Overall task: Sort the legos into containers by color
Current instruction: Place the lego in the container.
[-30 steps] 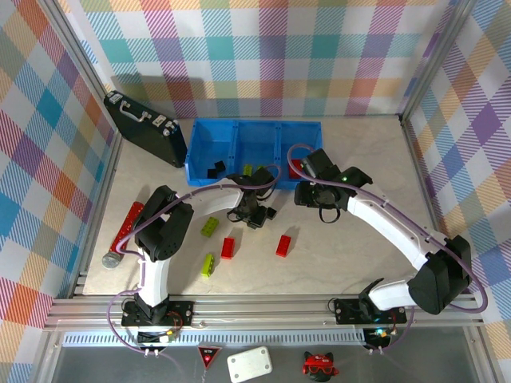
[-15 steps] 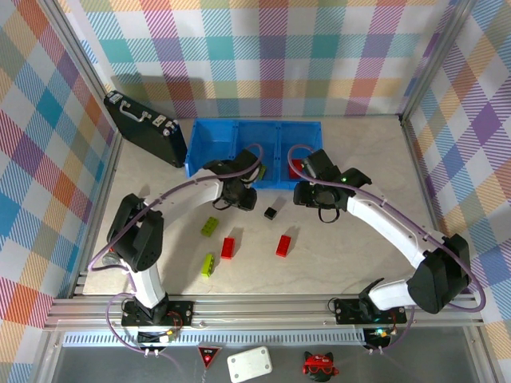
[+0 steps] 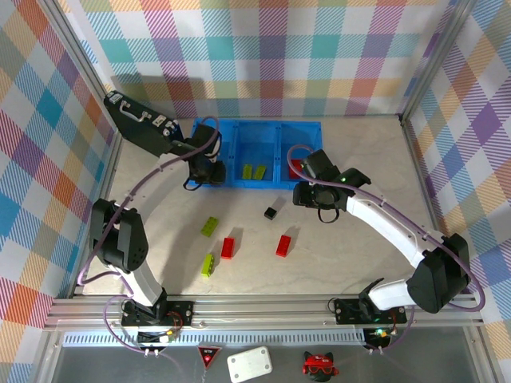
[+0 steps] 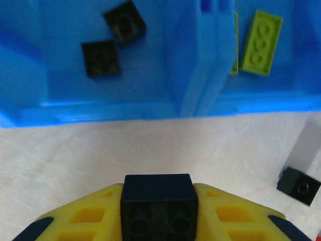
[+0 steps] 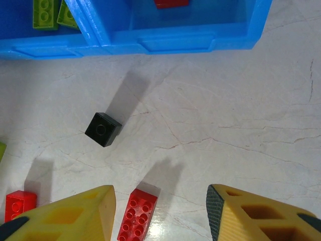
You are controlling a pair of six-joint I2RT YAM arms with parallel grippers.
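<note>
My left gripper [image 3: 205, 171] is shut on a black lego [image 4: 158, 198], held above the table just in front of the left bin of the blue containers [image 3: 209, 180]. That bin holds two black legos [image 4: 101, 58]; the middle one holds lime-green legos [image 4: 260, 42], and the right one a red lego [image 3: 295, 166]. My right gripper [image 5: 160, 213] hangs open above the table, over a red lego [image 5: 136, 217] lying between its fingers' lines. A loose black lego [image 5: 103, 129] lies ahead of it, near the bins.
On the table in front of the bins lie another red lego [image 3: 227, 247] and two green ones [image 3: 209, 227] [image 3: 207, 264]. A black briefcase [image 3: 142, 128] lies left of the bins. Checked walls enclose the table on three sides.
The left arm has swung back and to the left with the black lego, from mid-table to the front of the left bin. The right arm has barely moved.
</note>
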